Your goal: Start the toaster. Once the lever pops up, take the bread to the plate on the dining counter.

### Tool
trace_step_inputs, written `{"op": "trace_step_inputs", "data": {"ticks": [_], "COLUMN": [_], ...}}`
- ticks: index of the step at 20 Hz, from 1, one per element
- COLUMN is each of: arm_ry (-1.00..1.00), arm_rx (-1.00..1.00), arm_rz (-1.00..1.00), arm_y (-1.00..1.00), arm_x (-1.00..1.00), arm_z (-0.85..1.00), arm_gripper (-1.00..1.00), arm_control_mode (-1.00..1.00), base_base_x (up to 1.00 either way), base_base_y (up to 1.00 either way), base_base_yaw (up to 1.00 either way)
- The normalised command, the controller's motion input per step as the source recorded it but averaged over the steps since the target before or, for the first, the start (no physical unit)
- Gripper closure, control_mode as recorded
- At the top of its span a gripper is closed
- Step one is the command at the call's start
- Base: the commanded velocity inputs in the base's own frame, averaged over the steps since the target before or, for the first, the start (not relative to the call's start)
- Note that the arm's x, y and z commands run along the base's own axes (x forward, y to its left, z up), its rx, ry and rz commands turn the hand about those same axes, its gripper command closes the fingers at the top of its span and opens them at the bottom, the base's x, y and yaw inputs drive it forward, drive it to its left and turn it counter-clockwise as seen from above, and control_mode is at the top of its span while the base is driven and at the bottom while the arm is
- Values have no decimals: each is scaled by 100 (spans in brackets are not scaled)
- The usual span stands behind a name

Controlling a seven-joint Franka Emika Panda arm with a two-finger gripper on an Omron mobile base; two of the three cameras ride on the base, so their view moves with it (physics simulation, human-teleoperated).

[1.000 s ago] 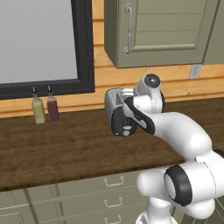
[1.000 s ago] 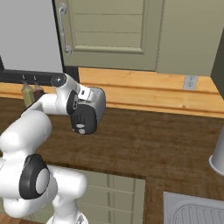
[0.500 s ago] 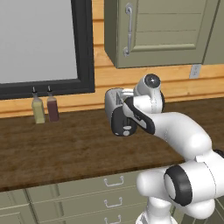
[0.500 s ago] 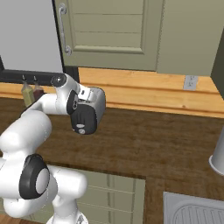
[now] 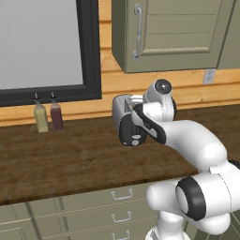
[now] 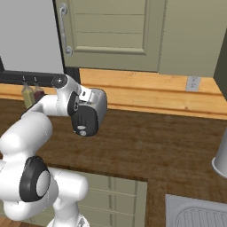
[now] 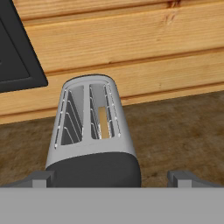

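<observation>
Wood worktop [image 5: 61, 159] runs under a green cupboard [image 5: 178, 33]; from the left the toaster [image 5: 123, 107] sits behind the arm, two bottles [image 5: 48, 117] by the wall; from the right, toaster [image 6: 98, 105] again; hand view: gripper [image 7: 111, 177] spread wide, holding nothing, over the toaster [image 7: 89, 131]; bread [image 7: 103, 123] down in one slot.

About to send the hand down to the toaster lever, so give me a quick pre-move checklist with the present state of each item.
1. Gripper open: ok, its fingertips stand wide apart.
2. Gripper free of load: ok, nothing between the fingertips.
3. Bread loaded: ok, a tan slice sits in one slot of the toaster.
4. Toaster upright on the worktop: ok.
5. Hand lined up with the black end face: ok, it lies between the fingertips.
6. Lever position, up or down: cannot tell.
</observation>
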Motion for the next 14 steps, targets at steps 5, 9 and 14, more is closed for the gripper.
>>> {"op": "trace_step_inputs", "data": {"ticks": [5, 9, 14], "arm_ry": [0, 0, 0], "arm_rx": [0, 0, 0], "arm_rz": [0, 0, 0], "arm_y": [0, 0, 0], "arm_x": [0, 0, 0], "arm_z": [0, 0, 0], "arm_gripper": [-100, -100, -100], "arm_control_mode": [-100, -100, -100], "base_base_x": [0, 0, 0], "base_base_y": [0, 0, 0], "base_base_yaw": [0, 0, 0]}}
